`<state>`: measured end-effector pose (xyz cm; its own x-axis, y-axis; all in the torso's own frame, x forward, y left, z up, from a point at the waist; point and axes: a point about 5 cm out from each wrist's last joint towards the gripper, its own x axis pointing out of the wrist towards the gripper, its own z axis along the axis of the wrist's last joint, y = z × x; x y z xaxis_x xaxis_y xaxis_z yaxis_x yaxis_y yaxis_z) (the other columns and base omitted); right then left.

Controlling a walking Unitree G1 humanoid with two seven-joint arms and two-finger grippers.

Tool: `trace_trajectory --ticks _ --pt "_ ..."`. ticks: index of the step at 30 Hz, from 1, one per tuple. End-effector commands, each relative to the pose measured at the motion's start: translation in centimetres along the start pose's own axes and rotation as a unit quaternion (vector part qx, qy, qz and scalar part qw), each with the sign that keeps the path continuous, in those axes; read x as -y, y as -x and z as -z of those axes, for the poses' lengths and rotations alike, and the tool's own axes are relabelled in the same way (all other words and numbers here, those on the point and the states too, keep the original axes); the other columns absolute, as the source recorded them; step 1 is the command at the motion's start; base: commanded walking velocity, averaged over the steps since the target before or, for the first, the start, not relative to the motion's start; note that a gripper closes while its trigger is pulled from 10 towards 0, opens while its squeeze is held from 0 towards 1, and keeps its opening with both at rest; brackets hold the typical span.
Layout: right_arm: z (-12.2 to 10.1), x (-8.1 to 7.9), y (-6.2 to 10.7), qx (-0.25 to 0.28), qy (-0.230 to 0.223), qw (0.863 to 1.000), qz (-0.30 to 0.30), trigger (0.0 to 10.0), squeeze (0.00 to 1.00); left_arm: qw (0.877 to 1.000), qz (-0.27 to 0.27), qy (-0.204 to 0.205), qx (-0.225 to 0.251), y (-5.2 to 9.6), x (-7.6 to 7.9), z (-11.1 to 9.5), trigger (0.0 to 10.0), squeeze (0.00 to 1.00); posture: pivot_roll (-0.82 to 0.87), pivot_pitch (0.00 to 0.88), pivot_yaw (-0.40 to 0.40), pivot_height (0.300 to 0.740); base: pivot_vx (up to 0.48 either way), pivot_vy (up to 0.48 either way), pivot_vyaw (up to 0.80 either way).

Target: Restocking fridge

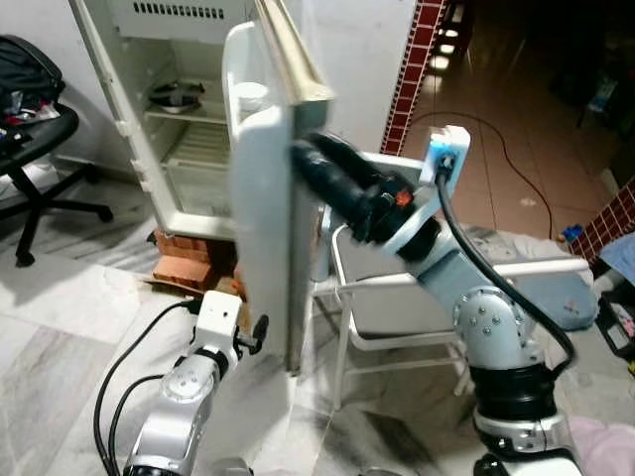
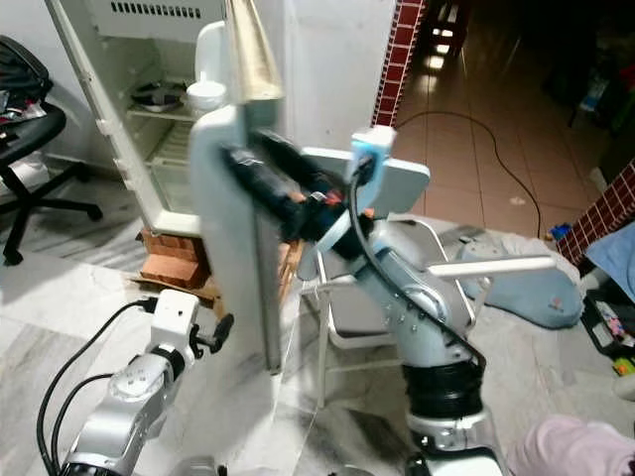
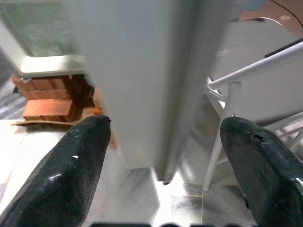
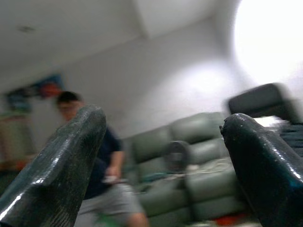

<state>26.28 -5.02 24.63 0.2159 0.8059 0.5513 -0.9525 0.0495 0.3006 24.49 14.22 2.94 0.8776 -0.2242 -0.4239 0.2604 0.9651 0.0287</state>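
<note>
The fridge [image 1: 189, 129] is standing open against the wall, raised on bricks [image 1: 184, 260], with its white door [image 1: 263, 198] swung out toward the robot and seen edge-on. A metal bowl [image 1: 176, 96] is sitting on the upper shelf inside, and a white cup [image 1: 249, 95] is showing at the top of the door's inner side.

The right gripper [image 4: 161, 156] is reaching across near the top of the door, its black fingers [image 1: 322, 159] passing the door's outer edge; in its wrist view the two fingers are spread apart with nothing between them, pointing at a blurred sofa [image 4: 189, 165] and a person [image 4: 94, 165] beyond.

The left gripper [image 3: 163, 142] is hovering low, near the door's bottom corner, its fingers parted with the door's lower edge showing between them, not touching it.

A white chair [image 1: 397, 297] is standing just behind the door, and a black office chair [image 1: 35, 149] is at the far left on the marble floor [image 1: 60, 317].
</note>
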Motion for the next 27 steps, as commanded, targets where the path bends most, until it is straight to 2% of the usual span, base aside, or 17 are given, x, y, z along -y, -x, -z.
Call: trace_trajectory --ticks 1,4,5,7,8,10,11,12,13,15,16,19,20,21,22,23,27 --pt "0.6 0.6 0.8 -0.013 -0.006 1.000 0.025 10.0 0.00 1.000 0.002 -0.006 0.000 0.1 0.0 -0.1 10.0 0.00 0.12 0.000 -0.042 0.740 0.000 0.000 0.00" --pt "1.7 1.7 1.4 -0.033 0.003 0.997 0.067 10.0 0.00 1.000 0.002 -0.005 0.000 0.1 0.0 -0.1 10.0 0.00 0.12 0.000 -0.042 0.740 0.000 0.000 0.00" --pt "2.3 2.7 2.1 -0.049 0.020 0.992 0.114 10.0 0.00 1.000 0.001 -0.004 0.001 0.1 0.0 -0.1 10.0 0.00 0.12 0.000 -0.043 0.740 0.000 0.000 0.00" --pt "2.4 3.0 2.3 -0.054 0.024 0.990 0.131 10.0 0.00 1.000 0.001 -0.004 0.001 0.1 0.0 -0.1 10.0 0.00 0.12 0.000 -0.043 0.740 0.000 0.000 0.00" --pt "2.8 4.3 3.6 -0.074 0.040 0.975 0.204 10.0 0.00 1.000 -0.004 -0.001 0.010 0.1 -0.2 -0.3 10.0 0.00 0.12 0.000 -0.045 0.740 0.000 0.000 0.00" --pt "3.0 4.6 4.1 -0.079 0.049 0.970 0.225 10.0 0.00 1.000 -0.006 0.001 0.013 0.1 -0.3 -0.4 10.0 0.00 0.12 0.000 -0.045 0.740 0.000 0.000 0.00" --pt "3.2 5.5 4.9 -0.091 0.080 0.956 0.268 10.0 0.00 1.000 -0.012 0.005 0.020 0.1 -0.4 -0.5 10.0 0.00 0.12 0.000 -0.046 0.740 0.000 0.000 0.00" --pt "3.4 6.8 6.5 -0.095 0.130 0.923 0.349 10.0 0.00 0.999 -0.019 0.010 0.035 0.1 -0.6 -0.9 10.0 0.00 0.12 0.000 -0.047 0.740 0.000 0.000 0.00" --pt "3.4 7.0 7.0 -0.094 0.138 0.914 0.369 10.0 0.00 0.999 -0.021 0.011 0.042 0.1 -0.7 -1.1 10.0 0.00 0.12 0.000 -0.048 0.740 0.000 0.000 0.00" --pt "3.4 7.0 7.0 -0.094 0.138 0.914 0.369 10.0 0.00 0.999 -0.021 0.011 0.042 0.1 -0.7 -1.1 10.0 0.00 0.12 0.000 -0.048 0.740 0.000 0.000 0.00" --pt "3.2 7.4 7.8 -0.087 0.149 0.899 0.401 10.0 0.00 0.998 -0.024 0.010 0.048 0.2 -0.7 -1.2 10.0 0.00 0.12 0.000 -0.051 0.740 0.000 0.480 0.00" --pt "3.2 7.4 7.8 -0.087 0.149 0.899 0.401 10.0 0.00 0.998 -0.024 0.010 0.048 0.2 -0.7 -1.2 10.0 0.00 0.12 0.000 -0.051 0.740 0.000 0.480 0.00" --pt "3.0 8.0 10.3 -0.075 0.178 0.854 0.482 10.0 0.00 0.997 -0.040 0.012 0.070 0.3 -1.0 -1.6 10.0 0.00 0.11 0.000 -0.050 0.740 0.000 0.480 0.00" --pt "3.0 8.2 11.4 -0.074 0.191 0.834 0.512 10.0 0.00 0.996 -0.049 0.017 0.079 0.5 -1.3 -1.8 10.0 0.00 0.10 0.000 -0.048 0.740 0.000 0.480 0.00" --pt "3.0 8.2 11.4 -0.074 0.191 0.834 0.512 10.0 0.00 0.996 -0.049 0.017 0.079 0.5 -1.3 -1.8 10.0 0.00 0.10 0.000 -0.048 0.740 0.000 0.480 0.00" --pt "3.2 8.2 12.6 -0.079 0.203 0.815 0.537 10.0 0.00 0.994 -0.060 0.023 0.090 0.8 -1.8 -1.9 10.0 0.00 0.10 0.000 -0.046 0.740 0.000 0.480 0.00" --pt "3.5 8.3 13.5 -0.088 0.203 0.803 0.553 10.0 0.00 0.993 -0.068 0.021 0.097 1.1 -2.4 -2.0 10.0 0.00 0.10 0.000 -0.044 0.740 0.000 0.480 0.00"
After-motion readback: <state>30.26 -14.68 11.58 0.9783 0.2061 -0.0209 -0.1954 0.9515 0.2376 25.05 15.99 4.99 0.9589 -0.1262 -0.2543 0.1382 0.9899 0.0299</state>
